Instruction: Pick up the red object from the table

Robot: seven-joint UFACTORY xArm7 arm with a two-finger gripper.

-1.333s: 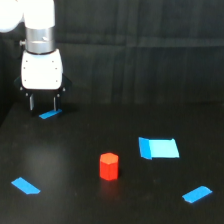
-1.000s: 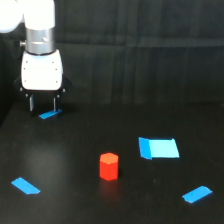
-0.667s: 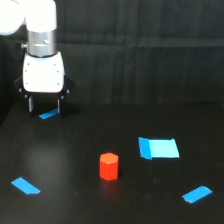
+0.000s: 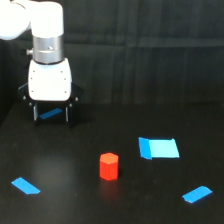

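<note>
The red object [image 4: 108, 166] is a small red-orange hexagonal block standing upright on the black table [image 4: 75, 200], low in the middle of the exterior view. My gripper [image 4: 51, 114], black fingers under a white body, hangs at the exterior view's left, well up and left of the block and apart from it. Its jaws stand open with nothing held; a blue tape strip [image 4: 51, 114] shows between the fingers.
A larger blue rectangular patch [image 4: 158, 148] lies right of the block. One blue tape strip [image 4: 25, 185] lies at the lower left and another [image 4: 197, 194] at the lower right. A dark curtain wall stands behind the table.
My gripper has shifted slightly to the exterior view's right and its fingers have spread wider. The red block and tape pieces have not moved.
</note>
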